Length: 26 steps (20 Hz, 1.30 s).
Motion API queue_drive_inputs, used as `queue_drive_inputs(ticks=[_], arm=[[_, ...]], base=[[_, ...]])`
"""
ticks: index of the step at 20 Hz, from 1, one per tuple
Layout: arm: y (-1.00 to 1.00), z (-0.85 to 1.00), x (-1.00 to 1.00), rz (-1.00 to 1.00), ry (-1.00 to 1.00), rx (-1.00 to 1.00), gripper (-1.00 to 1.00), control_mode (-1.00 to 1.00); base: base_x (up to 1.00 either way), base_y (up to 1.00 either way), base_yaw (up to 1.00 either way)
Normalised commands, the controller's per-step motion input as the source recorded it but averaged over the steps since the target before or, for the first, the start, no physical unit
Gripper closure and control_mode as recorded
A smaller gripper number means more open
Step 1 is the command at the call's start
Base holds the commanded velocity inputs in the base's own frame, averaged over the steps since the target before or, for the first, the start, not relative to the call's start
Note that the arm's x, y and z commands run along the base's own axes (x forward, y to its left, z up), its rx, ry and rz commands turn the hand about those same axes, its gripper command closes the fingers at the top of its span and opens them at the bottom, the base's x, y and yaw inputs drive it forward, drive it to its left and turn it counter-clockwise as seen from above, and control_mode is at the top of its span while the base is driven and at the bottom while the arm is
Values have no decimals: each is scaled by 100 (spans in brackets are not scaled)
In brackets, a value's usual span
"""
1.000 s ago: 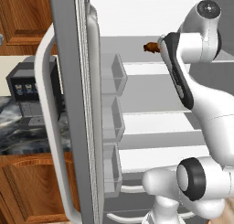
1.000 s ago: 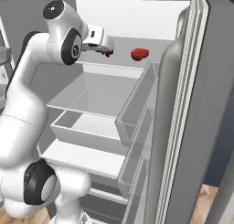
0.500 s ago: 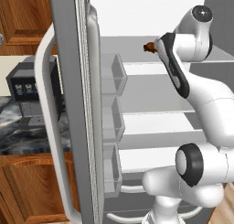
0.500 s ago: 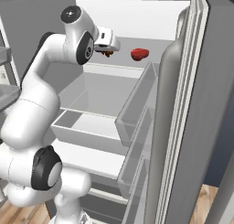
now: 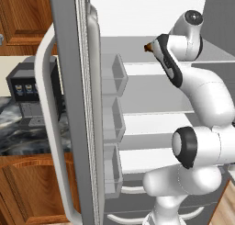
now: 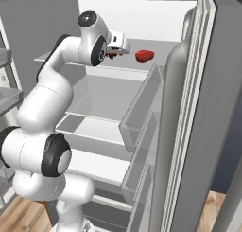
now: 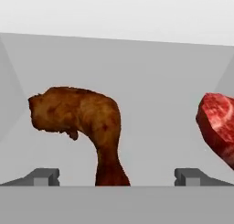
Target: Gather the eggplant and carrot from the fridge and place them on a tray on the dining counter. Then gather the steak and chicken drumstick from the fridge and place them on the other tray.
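Note:
The fridge (image 6: 198, 131) stands open, its grey door (image 5: 69, 104) swung out at the left. On the top shelf lies the golden-brown chicken drumstick (image 7: 77, 113), bulbous end up and to the left, thin end pointing down between my fingertips (image 7: 45, 176). My gripper (image 7: 116, 177) is open, one finger on each side of that thin end with wide gaps. The red steak (image 7: 218, 127) lies just to the right on the same shelf. From the right base view the gripper (image 6: 115, 52) is at the drumstick, with the steak (image 6: 144, 56) beside it. The drumstick (image 5: 148, 47) peeks out past the hand.
Clear door bins (image 5: 112, 75) line the open door, and more bins (image 6: 142, 112) hang on the other door. Bare white shelves (image 6: 99, 98) lie below the hand. A dark appliance (image 5: 27, 95) sits on the marbled counter beside wooden cabinets (image 5: 23, 17).
The arm has swung further into the fridge, the hand moving in over the top shelf toward the drumstick. The drumstick and steak have not moved.

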Motion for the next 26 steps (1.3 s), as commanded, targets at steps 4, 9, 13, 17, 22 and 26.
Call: queue_drive_inputs(ticks=[4,9,13,17,22,26], arm=[[-6,-14,46,0,4,0,-100,-100],[0,-6,27,3,0,0,-100,-100],[5,-13,20,2,1,0,-100,-100],[10,-26,11,0,3,-1,100,-100],[11,-24,2,1,0,0,100,-100],[16,-16,1,2,0,0,100,-100]], base=[[0,0,0],[0,0,0],[0,0,0],[0,0,0],[0,0,0],[0,0,0]])
